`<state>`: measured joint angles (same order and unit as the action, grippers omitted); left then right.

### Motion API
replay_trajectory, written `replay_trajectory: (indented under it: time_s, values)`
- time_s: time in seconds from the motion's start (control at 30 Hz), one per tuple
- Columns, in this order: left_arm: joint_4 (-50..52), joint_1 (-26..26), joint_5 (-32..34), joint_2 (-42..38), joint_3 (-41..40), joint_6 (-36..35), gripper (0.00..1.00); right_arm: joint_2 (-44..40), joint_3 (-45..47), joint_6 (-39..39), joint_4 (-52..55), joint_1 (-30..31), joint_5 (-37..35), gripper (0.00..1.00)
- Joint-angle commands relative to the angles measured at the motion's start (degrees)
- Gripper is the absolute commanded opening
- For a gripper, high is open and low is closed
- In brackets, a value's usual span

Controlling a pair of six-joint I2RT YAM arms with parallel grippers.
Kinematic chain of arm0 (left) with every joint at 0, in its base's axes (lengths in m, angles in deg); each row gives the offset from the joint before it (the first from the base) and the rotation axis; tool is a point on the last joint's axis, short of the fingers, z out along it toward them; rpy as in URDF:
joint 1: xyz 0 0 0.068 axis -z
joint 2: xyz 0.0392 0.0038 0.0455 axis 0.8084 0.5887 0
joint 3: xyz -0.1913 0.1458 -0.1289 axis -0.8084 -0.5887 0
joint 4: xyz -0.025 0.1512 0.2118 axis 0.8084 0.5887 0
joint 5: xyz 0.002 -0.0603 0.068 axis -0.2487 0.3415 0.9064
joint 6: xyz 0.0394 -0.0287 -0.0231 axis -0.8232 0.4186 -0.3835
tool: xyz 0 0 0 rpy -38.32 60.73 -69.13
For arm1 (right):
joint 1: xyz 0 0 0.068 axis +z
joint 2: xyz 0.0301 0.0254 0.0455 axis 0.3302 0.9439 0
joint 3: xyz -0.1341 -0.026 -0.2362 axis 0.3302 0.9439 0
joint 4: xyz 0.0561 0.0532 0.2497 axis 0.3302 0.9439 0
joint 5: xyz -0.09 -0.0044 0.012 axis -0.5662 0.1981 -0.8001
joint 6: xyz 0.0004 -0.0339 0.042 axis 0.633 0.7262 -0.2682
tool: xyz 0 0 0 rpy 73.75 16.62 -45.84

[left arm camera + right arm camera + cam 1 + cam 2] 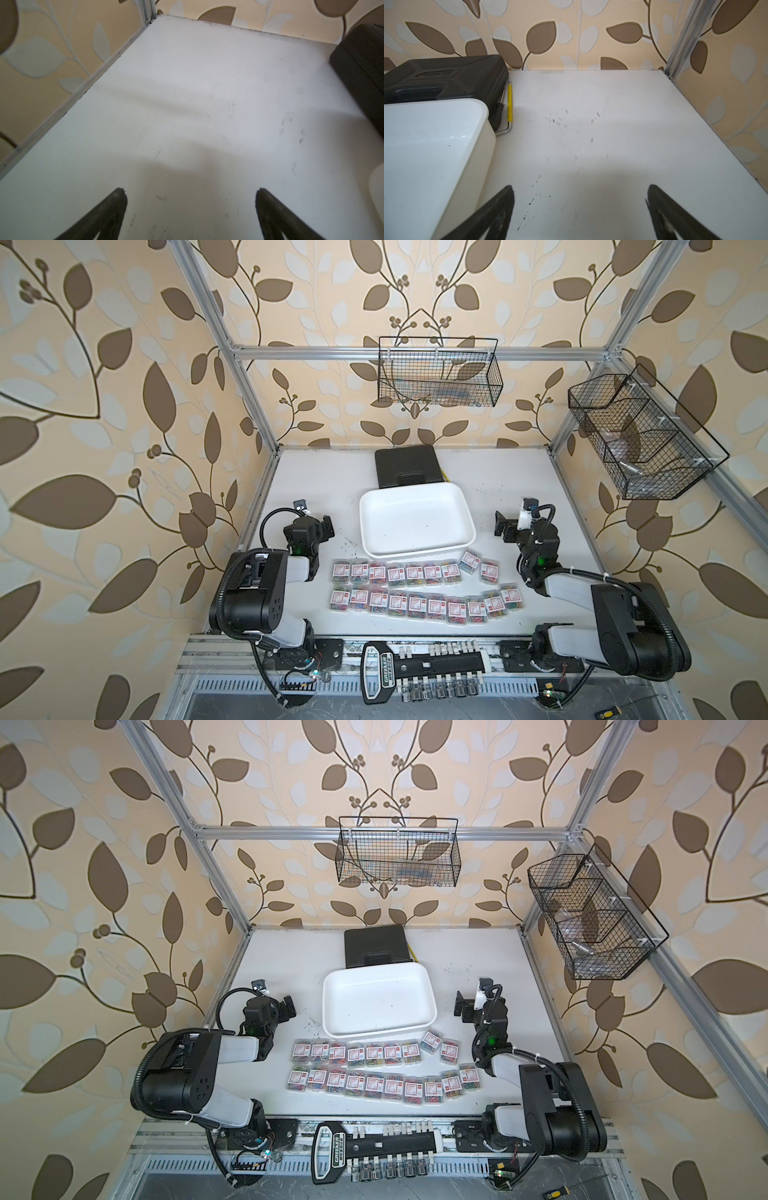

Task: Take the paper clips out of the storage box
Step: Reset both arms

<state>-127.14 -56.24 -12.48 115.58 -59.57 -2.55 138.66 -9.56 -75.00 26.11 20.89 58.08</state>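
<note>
The storage box [415, 522] [378, 1002] is a white shallow tray at mid-table, and nothing lies in it. Several paper clips boxes [415, 574] [376, 1054], clear with red-edged white labels, lie on the table in two rows just in front of it. My left gripper [328, 526] [289, 1006] hovers left of the tray, open and holding nothing. My right gripper [500, 524] [460, 1003] hovers right of it, also open with nothing held. In the wrist views the left gripper [191, 193] and right gripper [580, 191] show only bare table between their fingers. The tray's corner [425, 145] lies beside the right one.
A black hard case [406, 466] [446, 76] stands behind the tray, with a yellow-sleeved hex key [509, 101] beside it. Wire baskets hang on the back wall [440, 373] and right wall [640, 439]. A socket rail [424, 664] lies along the front edge.
</note>
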Motion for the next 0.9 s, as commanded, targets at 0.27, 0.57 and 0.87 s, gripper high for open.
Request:
replay_trajectory:
  time_s: [0.27, 0.57, 0.87]
  values:
    - [-0.43, 0.07, 0.07, -0.54, 1.38, -0.11, 0.99, 3.01, 3.04, 0.57, -8.90, -0.28, -1.80, 1.00]
    - [-0.27, 0.55, 0.80, -0.59, 1.46, -0.37, 0.99, 1.85, 3.64, 0.69, -8.54, -0.18, -1.83, 1.00]
    - [0.47, 0.55, 0.67, -0.41, 1.97, -0.38, 0.99, 1.84, 3.60, 0.65, -8.11, -0.11, -1.93, 1.00]
